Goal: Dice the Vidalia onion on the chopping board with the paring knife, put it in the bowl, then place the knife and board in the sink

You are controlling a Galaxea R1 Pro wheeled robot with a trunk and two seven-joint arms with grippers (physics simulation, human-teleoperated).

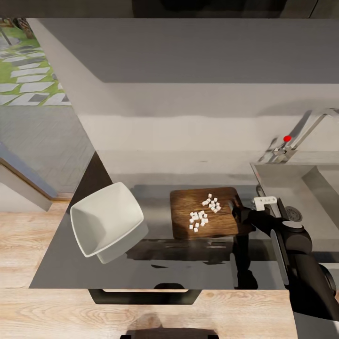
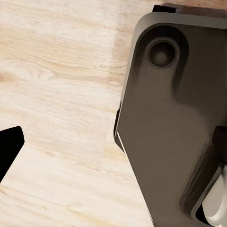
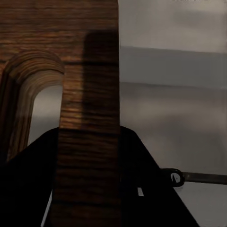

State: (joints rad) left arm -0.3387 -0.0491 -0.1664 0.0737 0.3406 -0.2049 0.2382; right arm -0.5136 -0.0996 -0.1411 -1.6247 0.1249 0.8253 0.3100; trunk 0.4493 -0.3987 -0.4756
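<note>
The brown chopping board [image 1: 183, 207] lies on the dark countertop [image 1: 188, 270], with diced onion [image 1: 205, 213] as small white cubes on its middle. My right gripper [image 1: 238, 213] is at the board's right end, shut on its edge beside the handle slot. In the right wrist view, the board [image 3: 90, 94] runs between the dark fingers [image 3: 146, 189]. The white bowl [image 1: 77, 214] stands left of the board. The sink [image 1: 301, 181] is to the right. My left gripper [image 2: 113, 146] hangs open over the floor. The paring knife is out of view.
A chrome tap [image 1: 306, 132] with a red dot rises behind the sink. The counter's left end sits by a glass door with paving outside. Pale wood floor [image 1: 28, 245] lies left of and in front of the counter. My dark base [image 2: 170, 123] is below the left arm.
</note>
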